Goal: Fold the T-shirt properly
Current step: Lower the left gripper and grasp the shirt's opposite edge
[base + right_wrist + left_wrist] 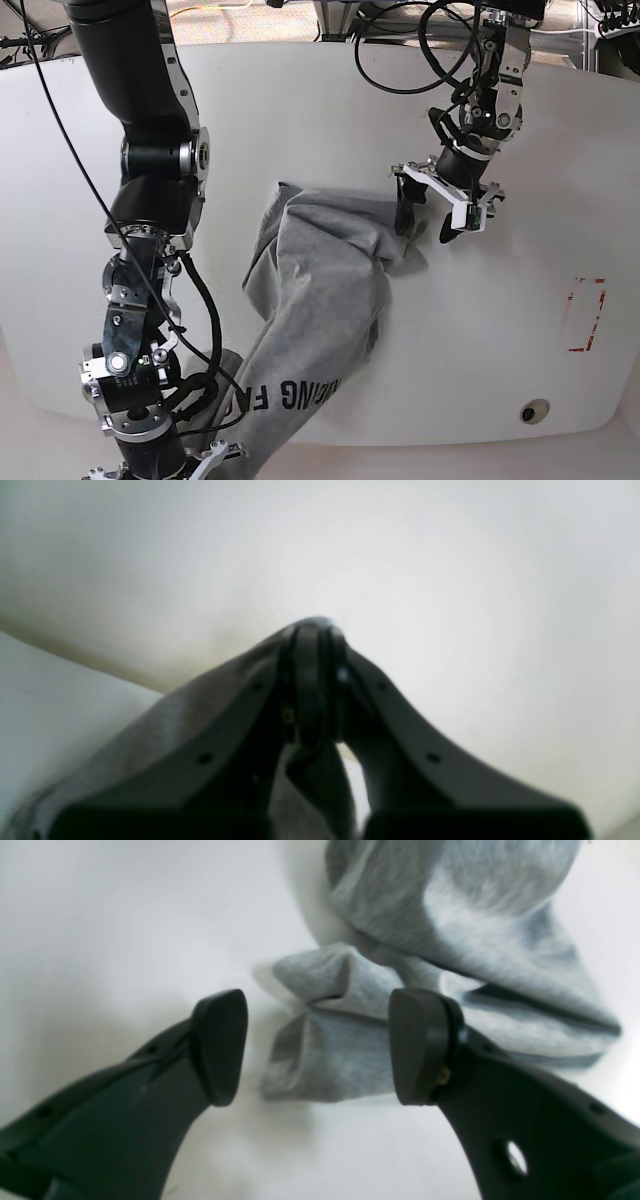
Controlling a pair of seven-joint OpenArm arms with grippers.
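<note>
The heather-grey T-shirt (320, 290) lies bunched in a long diagonal strip on the white table (300, 100), with black lettering (290, 395) showing near its lower end. My left gripper (432, 215) is open and hangs just above the shirt's upper right sleeve (405, 245). In the left wrist view the open gripper (320, 1047) has its fingers on either side of the crumpled sleeve (325, 1060). My right gripper (225, 455) is at the front edge, shut on the shirt's lower end. In the right wrist view its closed tips (315, 630) pinch grey cloth (165, 725).
A red rectangle outline (585, 315) is marked on the table at the right. A small round hole (533, 411) sits near the front right corner. Black cables (420, 60) hang over the back edge by the left arm.
</note>
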